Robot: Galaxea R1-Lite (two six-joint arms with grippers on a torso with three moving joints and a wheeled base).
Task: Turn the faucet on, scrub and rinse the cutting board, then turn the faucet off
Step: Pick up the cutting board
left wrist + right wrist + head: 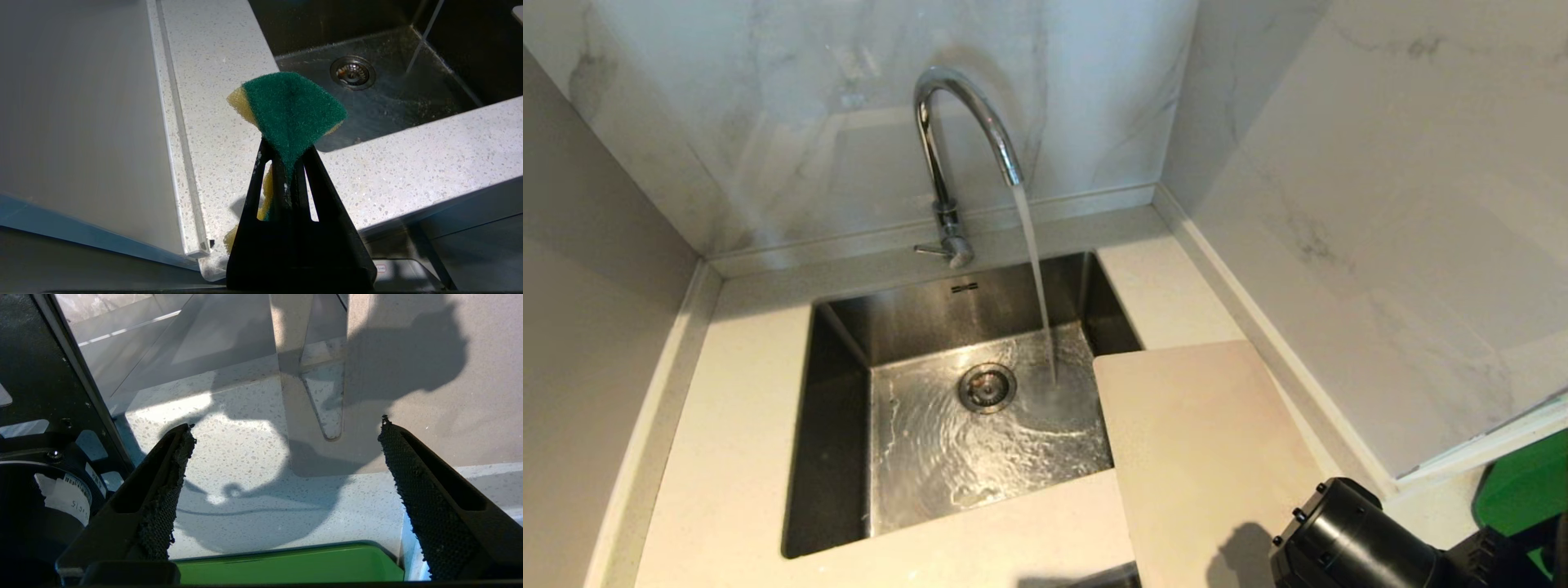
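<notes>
Currently faucet (956,139) is running, water hitting the sink (947,425) floor. Board (1209,457) lies flat on the worktop (727,408) right of the sink, its left edge overhanging the basin. Right claw (286,477) hovers over the board's near end, fingers wide apart, empty. Left claw (288,171) is clamped on the sponge (290,110), near-left of the sink. Board looks thin, stiff, light, probably slick once wet; best grip is the overhanging edge or the slot (322,400).
</notes>
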